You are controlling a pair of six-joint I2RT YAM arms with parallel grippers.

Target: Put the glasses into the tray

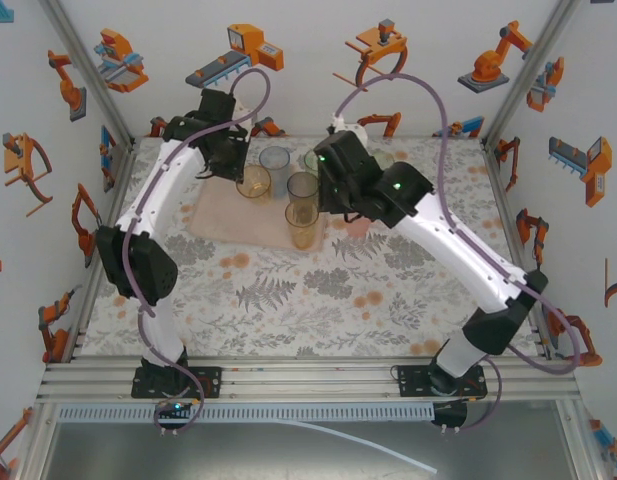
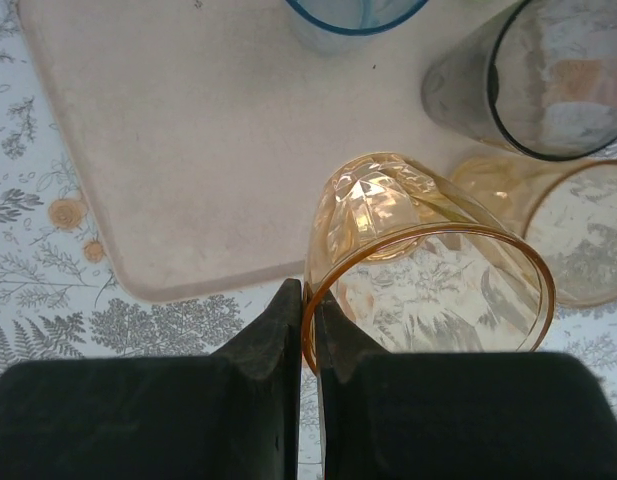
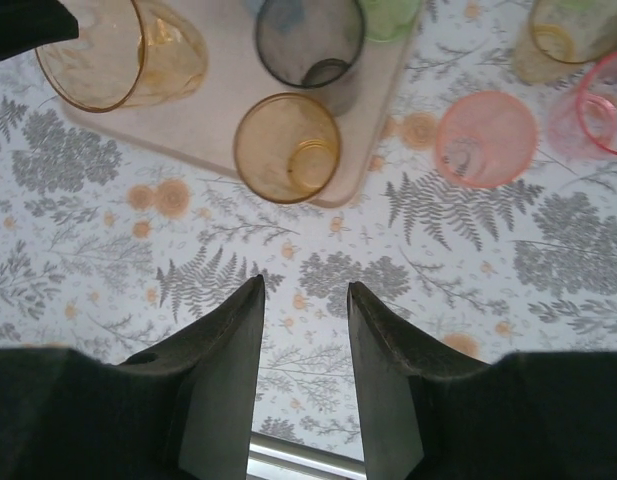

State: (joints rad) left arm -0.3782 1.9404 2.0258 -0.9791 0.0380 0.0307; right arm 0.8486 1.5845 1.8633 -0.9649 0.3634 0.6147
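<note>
The left gripper was closed on one wall of the orange tumbler at its rim, holding it tilted at the edge of the tray; the right gripper stood parted and empty. So thin a one-sided pinch could have let the tumbler swing or slip. Release while tilted might have toppled it against the grey tumbler or off the tray.

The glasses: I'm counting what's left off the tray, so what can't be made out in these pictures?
Top view: the right arm covers the table right of the tray, hiding part of what stands there.
Right wrist view: the green glass and yellow glass are cut by the top edge, a pink glass by the right edge.
Left wrist view: the blue glass is cut by the top edge.
</note>
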